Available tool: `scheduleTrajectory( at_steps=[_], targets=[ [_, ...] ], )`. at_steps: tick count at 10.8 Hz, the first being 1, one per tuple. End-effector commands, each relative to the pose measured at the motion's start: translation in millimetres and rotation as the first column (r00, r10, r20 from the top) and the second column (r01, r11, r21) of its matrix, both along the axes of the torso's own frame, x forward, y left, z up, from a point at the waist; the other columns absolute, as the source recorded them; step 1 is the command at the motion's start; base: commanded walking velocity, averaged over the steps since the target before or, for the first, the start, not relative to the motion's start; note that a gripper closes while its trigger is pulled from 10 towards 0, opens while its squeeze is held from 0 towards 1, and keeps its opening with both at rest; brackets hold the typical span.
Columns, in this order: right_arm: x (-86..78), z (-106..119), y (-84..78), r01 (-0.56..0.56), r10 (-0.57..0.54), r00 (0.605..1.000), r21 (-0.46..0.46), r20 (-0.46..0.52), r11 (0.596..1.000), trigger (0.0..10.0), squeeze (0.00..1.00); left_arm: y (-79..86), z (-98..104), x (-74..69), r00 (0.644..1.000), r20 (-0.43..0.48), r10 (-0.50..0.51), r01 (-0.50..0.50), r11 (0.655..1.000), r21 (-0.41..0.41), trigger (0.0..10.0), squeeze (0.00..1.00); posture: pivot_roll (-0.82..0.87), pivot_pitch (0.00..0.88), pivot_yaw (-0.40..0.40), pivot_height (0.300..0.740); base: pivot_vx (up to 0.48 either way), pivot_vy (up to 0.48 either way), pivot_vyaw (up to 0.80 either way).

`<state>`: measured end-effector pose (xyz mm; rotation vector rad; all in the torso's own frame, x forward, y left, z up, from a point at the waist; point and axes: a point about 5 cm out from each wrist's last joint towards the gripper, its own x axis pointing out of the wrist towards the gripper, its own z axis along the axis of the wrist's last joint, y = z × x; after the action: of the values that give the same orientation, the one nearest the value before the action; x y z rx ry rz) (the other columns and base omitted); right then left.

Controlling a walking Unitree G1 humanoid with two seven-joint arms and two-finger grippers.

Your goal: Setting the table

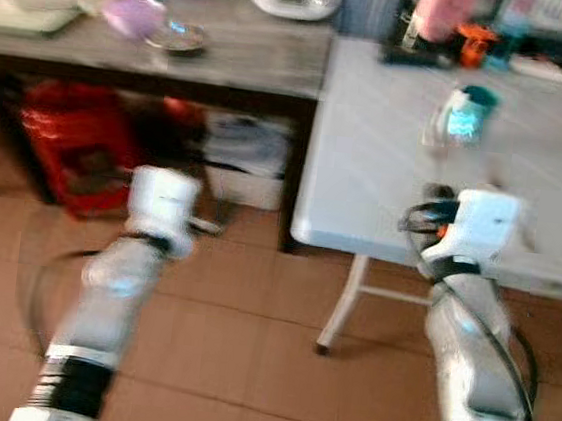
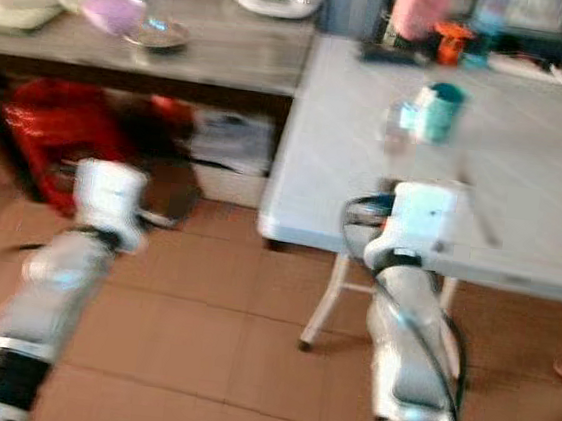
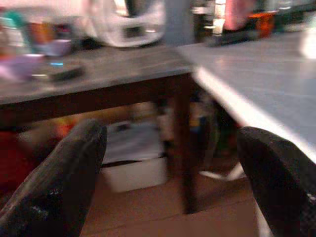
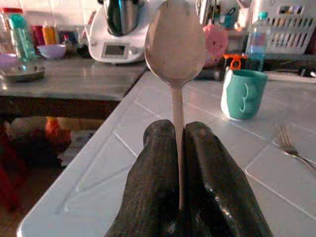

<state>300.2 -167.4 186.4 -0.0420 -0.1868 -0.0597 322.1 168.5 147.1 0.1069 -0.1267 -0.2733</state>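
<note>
Over the white desk (image 4: 123, 128), the right tool (image 4: 180, 143) pinches a spoon (image 4: 175, 44) upright for placing near the fork (image 4: 291, 148); the left tool (image 3: 173, 163) hangs spread, idle.

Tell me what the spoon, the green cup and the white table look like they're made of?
The spoon looks like metal: silvery, dull-shiny bowl and thin handle, pinched in the right gripper. The green cup seems ceramic or plastic; it is smooth, glossy, with a white pattern, so hard to say which. The white table looks like moulded plastic, matte, with shallow grooves.
</note>
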Motion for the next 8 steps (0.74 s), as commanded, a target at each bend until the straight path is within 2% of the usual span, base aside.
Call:
scheduleTrajectory(
  at_steps=[1, 3, 5, 8],
  targets=[
    [-7.9, -0.9, -14.7, 0.053, -0.053, 0.999, -0.015, -0.001, 0.998, 10.0, 0.0, -2.5, -6.1, -3.3, 1.0, -0.015, -0.003, 0.003, 1.0, 0.005, 10.0, 0.0, -0.03, 0.1, 0.037, 0.74, 0.0, 0.292, 0.0],
    [-15.7, -8.7, -13.0, 0.055, -0.055, 0.998, -0.003, -0.03, 0.998, 10.0, 0.0, -6.2, -9.7, -5.9, 1.0, -0.022, -0.011, 0.011, 1.0, 0.002, 10.0, 0.0, -0.03, 0.102, 0.037, 0.74, 0.0, 0.298, 0.0],
    [-16.3, -7.7, -7.1, 0.048, -0.048, 0.999, -0.004, -0.026, 0.999, 10.0, 0.0, -12.5, -7.1, -2.9, 0.999, -0.013, -0.031, 0.031, 1.0, -0.004, 10.0, 0.0, -0.04, 0.103, 0.042, 0.74, 0.0, 0.298, 0.0],
    [-17.5, -6.0, -7.6, 0.051, -0.051, 0.999, -0.009, -0.019, 0.999, 10.0, 0.0, -13.6, -6.6, -3.5, 0.999, -0.012, -0.038, 0.038, 0.999, -0.009, 10.0, 0.0, -0.03, 0.107, 0.043, 0.74, 0.0, 0.301, 0.0]
  ],
)
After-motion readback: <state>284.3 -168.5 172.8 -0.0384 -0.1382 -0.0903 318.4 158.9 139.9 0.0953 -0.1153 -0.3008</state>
